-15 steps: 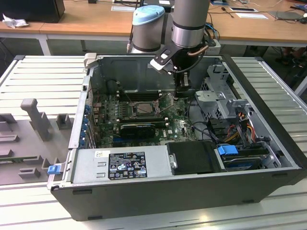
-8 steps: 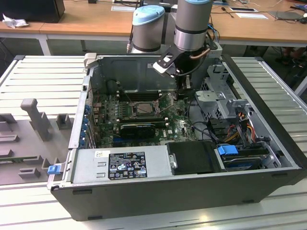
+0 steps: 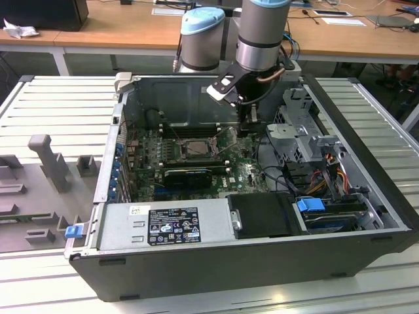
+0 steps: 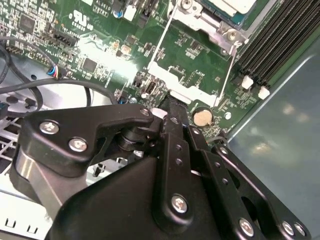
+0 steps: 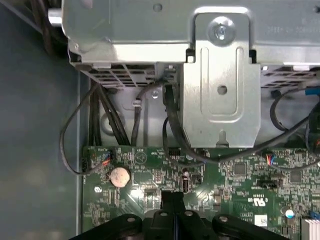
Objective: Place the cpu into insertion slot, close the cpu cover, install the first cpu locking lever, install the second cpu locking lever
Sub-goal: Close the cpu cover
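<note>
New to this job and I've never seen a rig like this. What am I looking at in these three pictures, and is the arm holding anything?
The exterior view looks from outside at an open computer case lying on a ribbed metal table. A robot arm reaches down into it; its gripper is low over the green motherboard, to the exterior view's right of the insertion slot, the square socket. Both wrist views come from cameras riding on the arm, looking past the black gripper at the board. In the first wrist view its fingers look pressed together, with nothing visible between them. A round coin battery sits on the board nearby.
</note>
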Robot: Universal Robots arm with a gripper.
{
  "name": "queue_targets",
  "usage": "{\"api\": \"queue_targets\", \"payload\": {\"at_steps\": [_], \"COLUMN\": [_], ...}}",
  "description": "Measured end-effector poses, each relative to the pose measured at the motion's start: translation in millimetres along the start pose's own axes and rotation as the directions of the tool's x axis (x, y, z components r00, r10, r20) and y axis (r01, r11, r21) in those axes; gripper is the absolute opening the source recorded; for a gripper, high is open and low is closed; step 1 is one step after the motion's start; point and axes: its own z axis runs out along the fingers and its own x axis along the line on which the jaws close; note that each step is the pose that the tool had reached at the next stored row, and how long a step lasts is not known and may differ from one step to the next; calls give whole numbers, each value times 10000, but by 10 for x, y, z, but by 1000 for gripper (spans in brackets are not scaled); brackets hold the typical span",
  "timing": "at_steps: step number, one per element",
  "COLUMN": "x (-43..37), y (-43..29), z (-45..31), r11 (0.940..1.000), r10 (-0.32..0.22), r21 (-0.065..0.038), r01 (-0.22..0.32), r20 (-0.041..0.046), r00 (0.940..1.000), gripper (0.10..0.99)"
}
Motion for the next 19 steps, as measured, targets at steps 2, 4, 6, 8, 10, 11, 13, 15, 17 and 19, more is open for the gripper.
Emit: {"api": "queue_targets", "payload": {"at_steps": [2, 4, 6, 8, 10, 11, 13, 15, 17, 19], "x": [0, -1, 0, 0, 0, -1, 0, 0, -1, 0], "y": [-24, -36, -49, -94, -151, -161, -185, -213, -240, -259], "z": [-1, -1, -1, -2, -5, -5, -5, -6, -7, -7], "r11": [10000, 10000, 10000, 10000, 10000, 10000, 10000, 10000, 10000, 10000], "r10": [-1, 0, 0, 0, 0, 0, 1, -1, 0, 0], "r21": [0, 0, 0, -1, 0, 0, 0, 0, 0, 0], "r01": [1, 0, 0, 0, 0, 0, -1, 1, 0, 0], "r20": [0, -1, 0, -1, 0, 0, 0, 0, -1, 0], "r00": [10000, 10000, 10000, 10000, 10000, 10000, 10000, 10000, 10000, 10000], "gripper": [106, 106, 106, 106, 106, 106, 106, 106, 106, 106]}}
